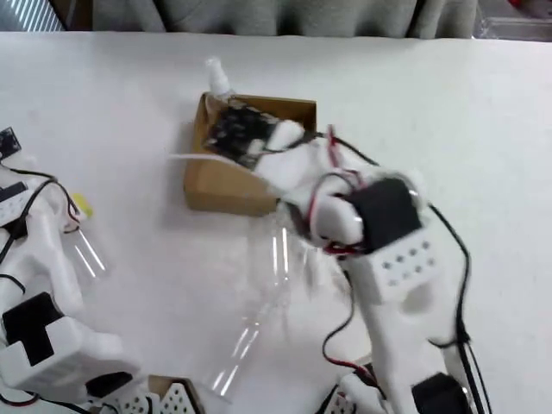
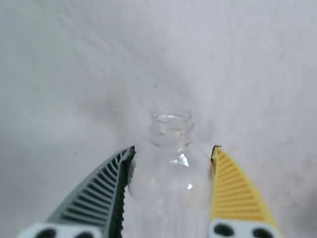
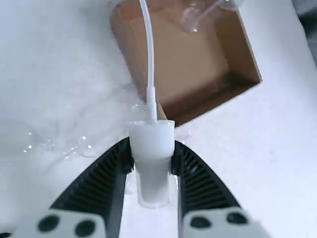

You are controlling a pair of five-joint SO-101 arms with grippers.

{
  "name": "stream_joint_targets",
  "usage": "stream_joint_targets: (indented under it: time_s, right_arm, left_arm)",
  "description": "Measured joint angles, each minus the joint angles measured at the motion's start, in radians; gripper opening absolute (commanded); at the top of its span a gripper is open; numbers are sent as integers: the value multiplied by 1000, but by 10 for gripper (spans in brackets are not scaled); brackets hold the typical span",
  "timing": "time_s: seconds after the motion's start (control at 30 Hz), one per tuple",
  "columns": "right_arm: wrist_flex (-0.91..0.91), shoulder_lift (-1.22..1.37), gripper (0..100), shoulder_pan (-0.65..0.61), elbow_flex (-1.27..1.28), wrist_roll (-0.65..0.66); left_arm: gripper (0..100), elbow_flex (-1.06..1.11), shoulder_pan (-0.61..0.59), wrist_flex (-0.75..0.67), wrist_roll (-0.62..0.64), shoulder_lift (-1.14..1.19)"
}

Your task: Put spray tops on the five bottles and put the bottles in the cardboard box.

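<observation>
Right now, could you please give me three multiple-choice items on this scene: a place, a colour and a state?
1. The dip tube of the spray top lies: A in a sink; B over the cardboard box; C in a drawer.
2. The spray top is: A white; B blue; C black.
3. The clear bottle at the left gripper has: A a cork; B a lid; C an open neck.
B, tube crosses the box mouth; A, white in the right gripper; C, bare rim.
</observation>
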Motion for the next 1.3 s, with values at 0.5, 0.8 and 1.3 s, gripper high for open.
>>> stream_joint_targets:
  time_s: [0.5, 0.8, 1.3]
  right_arm:
    - [-199, -381, 16, 741, 766, 370]
    - [-358, -382, 16, 1042, 1034, 724]
    - [-589, -296, 202, 1217, 1138, 910]
  left_arm:
    - [28, 0, 0, 0, -41, 0]
    - [28, 0, 0, 0, -44, 0]
    - [28, 9, 0, 0, -44, 0]
